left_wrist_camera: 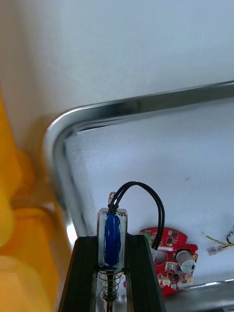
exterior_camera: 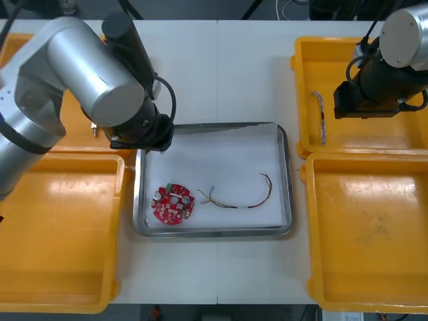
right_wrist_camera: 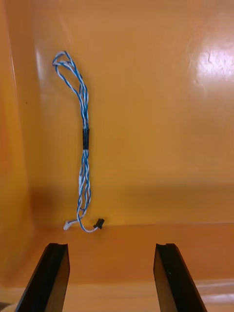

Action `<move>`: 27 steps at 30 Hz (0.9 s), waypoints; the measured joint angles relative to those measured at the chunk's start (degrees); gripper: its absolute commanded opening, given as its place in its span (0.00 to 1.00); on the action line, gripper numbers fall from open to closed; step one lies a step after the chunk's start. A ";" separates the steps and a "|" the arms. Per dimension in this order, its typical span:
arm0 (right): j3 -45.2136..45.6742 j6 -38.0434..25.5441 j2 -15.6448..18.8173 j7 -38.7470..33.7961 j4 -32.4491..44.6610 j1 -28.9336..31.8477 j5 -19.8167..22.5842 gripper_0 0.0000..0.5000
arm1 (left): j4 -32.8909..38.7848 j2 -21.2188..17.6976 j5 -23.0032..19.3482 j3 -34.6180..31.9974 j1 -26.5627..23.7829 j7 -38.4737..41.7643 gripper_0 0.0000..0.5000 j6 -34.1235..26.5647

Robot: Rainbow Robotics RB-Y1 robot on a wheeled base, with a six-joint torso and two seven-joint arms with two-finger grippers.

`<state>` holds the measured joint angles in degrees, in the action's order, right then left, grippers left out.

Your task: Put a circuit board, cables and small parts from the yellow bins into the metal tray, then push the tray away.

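We grip a black-wired blue part (left_wrist_camera: 111, 239) in our left jaws over the mid-counter tray's (exterior_camera: 289, 180) far-left corner, a board (exterior_camera: 172, 204) lying inside, while our right jaws gape empty above the blue-white cable (right_wrist_camera: 84, 146) in the counter's far-right bin (exterior_camera: 374, 136).

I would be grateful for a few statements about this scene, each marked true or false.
1. The round red circuit board lies in the metal tray. True.
2. The right gripper is shut on the twisted blue and white cable. False: it is open, and the cable lies loose in the yellow bin.
3. The left gripper holds a small blue part. True.
4. The red and yellow cable lies in a bin. False: it lies in the tray.
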<state>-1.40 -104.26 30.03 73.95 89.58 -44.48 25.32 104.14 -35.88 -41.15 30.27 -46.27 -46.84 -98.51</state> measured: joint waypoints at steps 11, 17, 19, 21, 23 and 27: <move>0.08 9.05 -1.33 -2.88 -7.96 -0.53 0.04 1.00 | -8.53 2.03 2.72 7.43 0.02 0.00 0.19 7.84; 0.09 10.74 -2.98 -3.35 -13.32 -2.28 -1.41 1.00 | -8.75 2.56 2.82 7.58 0.06 0.00 0.50 8.52; 0.10 11.49 -3.54 -3.54 -14.82 -3.10 -1.74 1.00 | -8.75 2.56 2.86 7.79 0.06 0.01 0.91 8.67; 0.10 12.97 -3.96 -3.76 -16.30 -3.75 -1.83 1.00 | -8.75 2.56 2.86 8.00 0.06 0.01 1.00 8.69; 0.10 14.62 -4.22 -4.50 -17.55 -4.15 -1.87 1.00 | -8.75 2.56 2.87 8.07 0.07 0.01 1.00 8.70; 0.10 16.08 -4.36 -6.14 -19.02 -4.32 -1.96 1.00 | -8.74 2.56 2.87 8.07 0.07 0.01 1.00 8.70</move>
<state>-1.29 -88.18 25.67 67.82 70.56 -48.80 23.35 95.39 -33.32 -38.29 38.34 -46.20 -46.83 -89.81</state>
